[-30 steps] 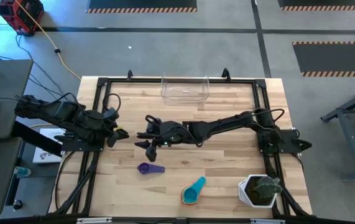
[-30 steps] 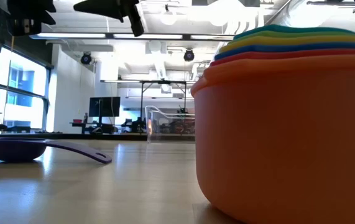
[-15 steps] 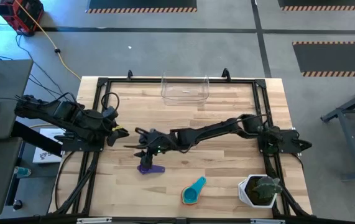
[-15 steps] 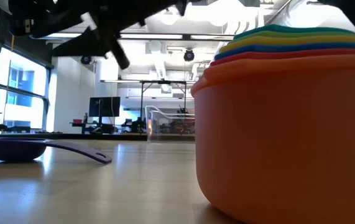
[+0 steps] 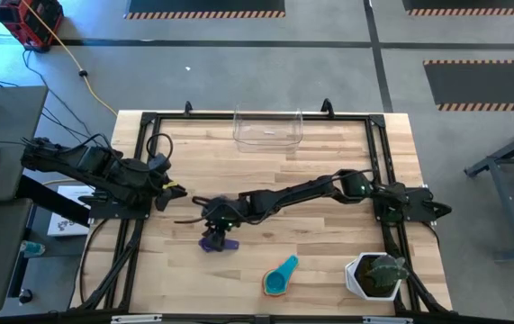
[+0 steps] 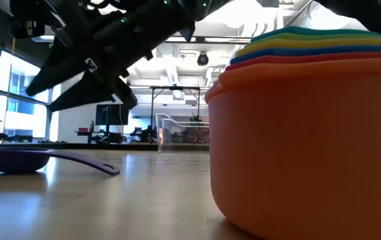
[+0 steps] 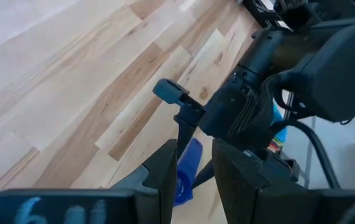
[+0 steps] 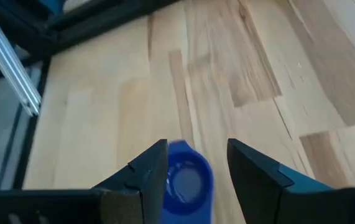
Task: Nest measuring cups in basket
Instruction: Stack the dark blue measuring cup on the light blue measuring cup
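Observation:
The purple cup (image 5: 216, 243) lies open side up on the wooden table, handle toward the right; it also shows in the low view (image 6: 17, 159) and the right wrist view (image 8: 188, 180). My right gripper (image 5: 205, 220) is stretched far across the table and hangs open just above this cup (image 6: 40, 100), one finger to either side of the bowl (image 8: 196, 149), not touching. The other cups sit nested in one stack (image 5: 279, 277), orange outermost (image 6: 310, 133). The clear basket (image 5: 267, 128) stands at the far edge. My left gripper (image 5: 173, 192) waits at the table's left side, slightly open (image 7: 193, 146).
A white pot with a green plant (image 5: 378, 274) stands at the near right corner. Black frame rails (image 5: 139, 162) run around the table's edges. Bare wood lies between the purple cup and the basket (image 6: 177, 133).
My right gripper has reached out toward the table's near edge and come down from high above the table to just over the purple cup, staying open. The cup and the stack have not moved.

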`<action>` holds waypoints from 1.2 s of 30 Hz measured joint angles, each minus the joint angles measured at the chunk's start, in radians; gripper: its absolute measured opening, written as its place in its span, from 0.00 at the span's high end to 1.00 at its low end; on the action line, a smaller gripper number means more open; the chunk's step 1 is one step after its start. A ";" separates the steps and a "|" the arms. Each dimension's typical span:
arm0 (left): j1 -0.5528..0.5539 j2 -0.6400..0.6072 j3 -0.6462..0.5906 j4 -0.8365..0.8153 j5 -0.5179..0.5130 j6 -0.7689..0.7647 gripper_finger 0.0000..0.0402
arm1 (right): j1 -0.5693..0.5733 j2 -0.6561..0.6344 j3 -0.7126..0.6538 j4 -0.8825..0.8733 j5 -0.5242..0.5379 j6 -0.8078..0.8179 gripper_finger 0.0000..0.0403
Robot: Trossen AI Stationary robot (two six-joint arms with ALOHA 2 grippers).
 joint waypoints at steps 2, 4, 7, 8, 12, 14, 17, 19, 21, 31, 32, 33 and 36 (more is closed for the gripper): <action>0.000 0.000 0.000 0.000 -0.009 0.000 0.77 | 0.001 0.000 0.000 -0.020 0.001 -0.011 0.61; 0.000 0.000 0.000 0.000 -0.013 0.000 0.77 | 0.005 0.003 0.000 -0.023 0.015 -0.024 0.61; 0.000 0.000 0.000 0.000 -0.017 0.000 0.77 | 0.016 0.012 0.000 -0.023 0.022 -0.036 0.61; 0.000 0.000 0.000 0.000 -0.018 0.000 0.77 | 0.020 0.019 0.000 -0.012 0.022 -0.042 0.61; 0.000 0.000 0.000 0.001 -0.018 0.000 0.77 | 0.033 0.040 -0.002 0.000 0.029 -0.058 0.61; 0.000 0.000 0.000 -0.001 -0.018 -0.001 0.77 | 0.037 0.047 -0.002 -0.005 0.038 -0.058 0.61; 0.000 0.000 0.000 0.000 -0.019 -0.001 0.77 | 0.041 0.059 -0.002 -0.010 0.086 -0.062 0.61; 0.000 0.000 0.000 0.001 -0.019 -0.001 0.77 | 0.041 0.060 -0.002 -0.011 0.103 -0.077 0.61; 0.000 0.000 0.000 0.000 -0.020 -0.001 0.77 | 0.041 0.060 -0.002 -0.008 0.104 -0.079 0.61; 0.000 0.000 0.000 -0.001 -0.020 -0.001 0.77 | 0.045 0.092 -0.003 -0.013 0.098 -0.069 0.61; 0.000 0.000 0.000 0.000 -0.020 -0.001 0.77 | 0.045 0.090 -0.002 -0.007 0.105 -0.069 0.61; 0.000 0.000 0.000 0.000 -0.020 -0.001 0.77 | 0.045 0.089 -0.001 -0.008 0.112 -0.069 0.61; 0.000 0.000 0.000 0.000 -0.020 0.000 0.77 | 0.045 0.089 -0.001 -0.029 0.113 -0.069 0.63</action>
